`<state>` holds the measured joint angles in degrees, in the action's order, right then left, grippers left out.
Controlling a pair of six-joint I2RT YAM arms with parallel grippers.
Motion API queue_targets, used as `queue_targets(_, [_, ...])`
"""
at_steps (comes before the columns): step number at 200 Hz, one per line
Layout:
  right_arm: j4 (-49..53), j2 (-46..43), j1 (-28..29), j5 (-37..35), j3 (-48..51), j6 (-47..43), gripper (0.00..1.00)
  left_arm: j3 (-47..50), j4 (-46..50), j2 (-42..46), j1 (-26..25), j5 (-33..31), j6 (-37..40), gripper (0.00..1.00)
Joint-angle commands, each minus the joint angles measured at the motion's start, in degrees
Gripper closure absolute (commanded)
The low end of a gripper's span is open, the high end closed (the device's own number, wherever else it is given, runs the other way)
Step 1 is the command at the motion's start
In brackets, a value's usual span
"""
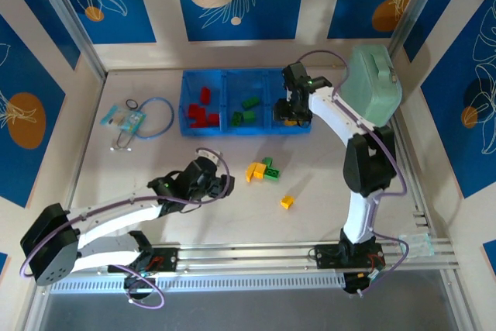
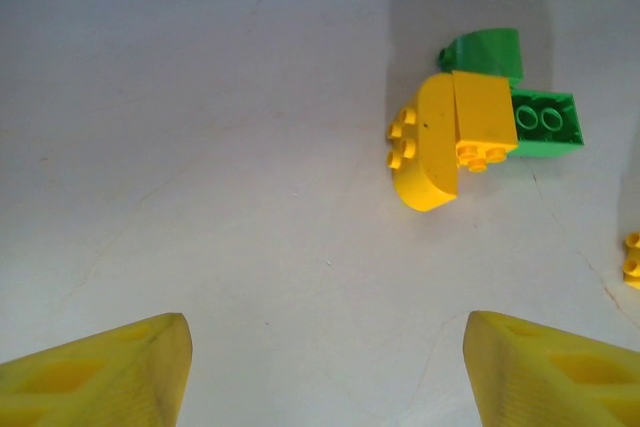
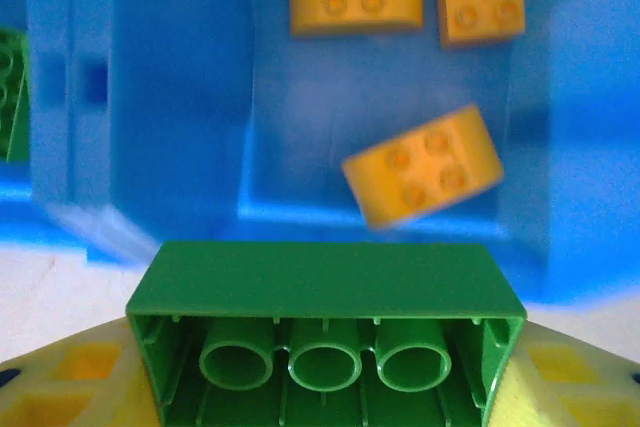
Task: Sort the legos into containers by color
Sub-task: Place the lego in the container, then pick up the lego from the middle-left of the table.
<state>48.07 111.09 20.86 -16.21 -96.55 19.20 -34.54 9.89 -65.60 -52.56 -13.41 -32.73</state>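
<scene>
Reaching out to the tray's (image 1: 225, 132) right compartment, I had the right gripper (image 1: 293, 112) pinching a green brick (image 3: 325, 337), three yellow bricks (image 3: 422, 177) lying inside. The left gripper (image 1: 223, 185) hung low, fingers (image 2: 100, 377) spread, facing the loose yellow-green cluster (image 1: 263, 170) mid-table.

A translucent blue rectangular plastic tray (image 1: 232, 74) sits far back on the table (image 1: 325, 160), with red plastic bricks (image 1: 203, 112) in its left compartment, green bricks (image 1: 246, 110) in the middle and yellow bricks (image 3: 420, 177) in the right. A pale mint-green plastic case (image 1: 373, 81) stands to its right. Before the tray lies a yellow-and-green brick cluster (image 1: 262, 170), with a lone yellow brick (image 1: 287, 202) nearer. The right end effector (image 1: 293, 112) holds a long green brick (image 3: 325, 292) at the tray's right compartment.
</scene>
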Motion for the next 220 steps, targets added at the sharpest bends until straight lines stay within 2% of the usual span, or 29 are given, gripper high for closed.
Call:
queue_targets(1, [3.97,4.63,-0.79,1.60,-7.25,-1.64,0.40,-2.78,1.18,-1.57,-2.28,-2.72,-0.19,0.28])
queue_targets(14, [5.84,7.15,-1.13,1.34,-11.46,-1.61,0.37,-3.53,1.62,-2.34,-3.45,-3.34,0.12,0.28])
queue_targets(25, [6.94,8.20,-1.04,0.84,-14.11,-1.52,0.17,-4.02,1.65,-2.92,-4.40,-3.70,0.35,0.28])
queue_targets(32, [7.28,8.20,-0.84,-0.12,-14.84,-1.14,0.10,-4.28,1.57,-3.12,-4.99,-3.76,0.54,0.28])
queue_targets(50, [6.42,6.02,-0.22,-1.94,-13.92,-0.71,0.02,-5.02,0.50,-4.15,-6.52,-3.42,1.17,0.28])
queue_targets(87, [2.84,-2.99,-0.05,-3.01,-4.75,0.76,0.01,-9.27,-0.16,-9.52,-10.08,-1.75,3.34,0.28])
queue_targets(156, [-6.09,-25.38,-2.73,-1.03,18.46,4.78,0.02,-24.03,1.93,-27.59,-17.10,5.22,7.58,0.27])
queue_targets(186, [-7.83,-31.20,-3.67,0.26,24.48,6.20,0.02,-31.43,6.08,-35.32,-19.44,6.03,8.74,0.26])
queue_targets(220, [-9.02,-34.35,-4.47,1.87,29.12,7.23,0.02,-35.90,8.76,-40.79,-19.78,5.85,8.86,0.25])
